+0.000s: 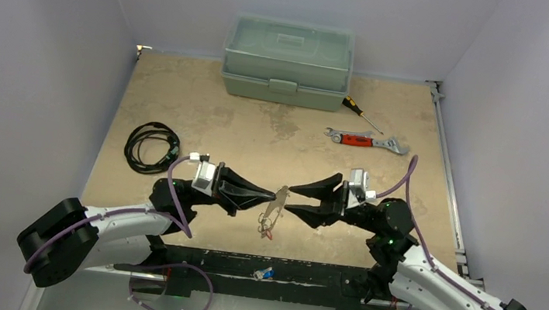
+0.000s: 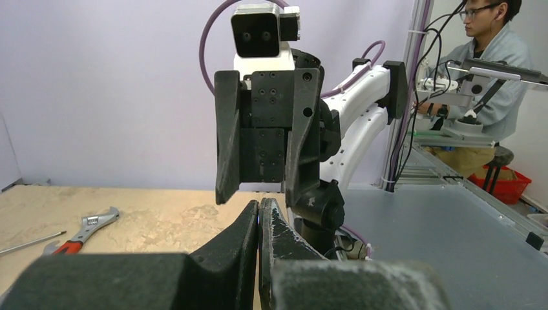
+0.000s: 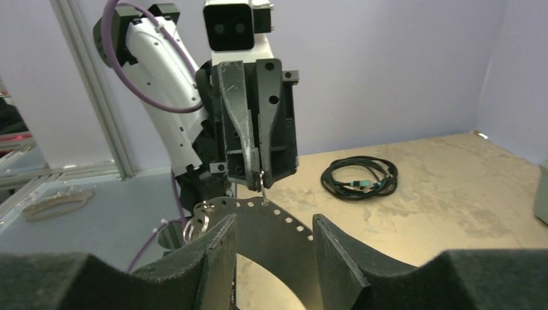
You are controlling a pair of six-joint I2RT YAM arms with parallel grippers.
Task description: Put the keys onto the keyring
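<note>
left fingers: are being held pressed together in the foreground of the left wrist view, and the top of the keyring is being pinched at their tips.
right fingers: are being held spread and pointed tip to tip at the left fingers; the loop is being seen in the gap between them, and whether it is being touched cannot be told.
keyring: is being dangled from the left fingers between the two arms, over the near middle of the counter.
red tag: is being shown at the loop's lower end; whether it is strung on cannot be told.
blue-tagged key: is being left lying on the black base rail between the arm bases, apart from the keyring.
far side: is being occupied by a closed green toolbox, with a screwdriver and a red-handled wrench to its right.
left side: is being occupied by a coiled black cable.
</note>
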